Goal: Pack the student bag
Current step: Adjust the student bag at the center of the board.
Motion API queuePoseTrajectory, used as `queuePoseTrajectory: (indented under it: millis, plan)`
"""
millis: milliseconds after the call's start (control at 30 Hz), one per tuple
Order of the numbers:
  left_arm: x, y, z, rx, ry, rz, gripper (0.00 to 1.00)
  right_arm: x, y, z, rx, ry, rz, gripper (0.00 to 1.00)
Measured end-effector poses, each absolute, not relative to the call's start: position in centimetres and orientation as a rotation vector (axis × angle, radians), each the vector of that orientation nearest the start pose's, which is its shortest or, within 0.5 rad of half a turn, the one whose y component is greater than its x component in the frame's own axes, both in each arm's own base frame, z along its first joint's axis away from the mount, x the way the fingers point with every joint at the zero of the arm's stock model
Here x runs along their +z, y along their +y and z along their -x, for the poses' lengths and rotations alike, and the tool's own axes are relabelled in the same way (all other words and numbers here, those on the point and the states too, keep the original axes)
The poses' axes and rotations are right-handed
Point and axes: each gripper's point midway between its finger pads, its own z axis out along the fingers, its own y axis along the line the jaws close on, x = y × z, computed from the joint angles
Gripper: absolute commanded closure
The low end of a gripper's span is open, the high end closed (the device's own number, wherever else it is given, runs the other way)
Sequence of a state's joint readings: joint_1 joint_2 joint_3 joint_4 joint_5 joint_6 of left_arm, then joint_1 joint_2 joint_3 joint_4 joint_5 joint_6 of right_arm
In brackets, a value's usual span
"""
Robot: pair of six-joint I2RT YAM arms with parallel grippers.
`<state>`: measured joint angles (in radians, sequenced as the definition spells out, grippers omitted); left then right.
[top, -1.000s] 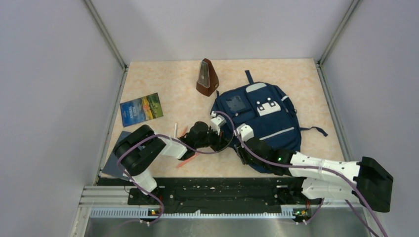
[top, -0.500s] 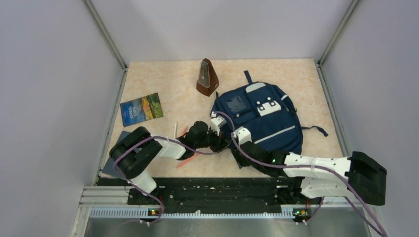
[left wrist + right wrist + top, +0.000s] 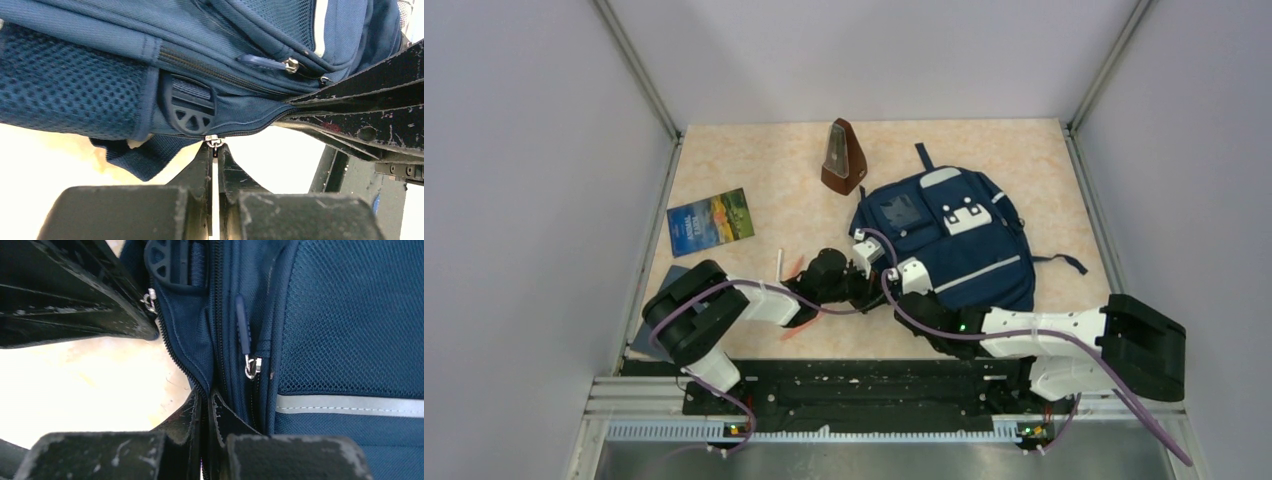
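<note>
The navy student bag [image 3: 954, 240] lies flat on the table, right of centre. My left gripper [image 3: 869, 285] is at its near left edge, shut on the silver zipper pull [image 3: 213, 141] of the main zip. My right gripper [image 3: 902, 292] is just right of it, shut on the bag's fabric edge beside the zip [image 3: 206, 390]. The bag fills the left wrist view [image 3: 150, 60] and the right wrist view [image 3: 325, 315]. A second blue zipper pull [image 3: 243, 332] hangs free on a front pocket. The left gripper's fingers [image 3: 75, 295] show in the right wrist view.
A brown metronome [image 3: 841, 157] stands behind the bag. A landscape-cover book [image 3: 711, 221] lies at the left. A dark blue book [image 3: 656, 325] lies at the near left under my left arm. A white pen [image 3: 778, 262] and a red set square lie near the left arm.
My right arm has turned a little at the bag's near edge, and its gripper has closed beside the left gripper. The left gripper has stayed at the zip.
</note>
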<state>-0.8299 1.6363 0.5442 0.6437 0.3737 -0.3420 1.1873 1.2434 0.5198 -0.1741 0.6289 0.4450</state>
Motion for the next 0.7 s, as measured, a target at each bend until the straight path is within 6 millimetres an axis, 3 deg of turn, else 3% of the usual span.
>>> queuePoseTrajectory:
  millis: [233,600,700]
  plan:
    - [5.7,-34.1,-20.4,-1.110,2.022,-0.757,1.00,5.7,24.4,-19.3,0.214,2.126,0.623,1.00]
    - [6.0,-32.4,-20.8,-1.036,2.035,-0.671,1.00,5.5,28.0,-21.8,0.330,2.084,0.680,1.00]
    - [6.1,-31.7,-21.2,-0.998,2.047,-0.638,1.00,5.7,28.7,-22.1,0.336,2.081,0.698,0.88]
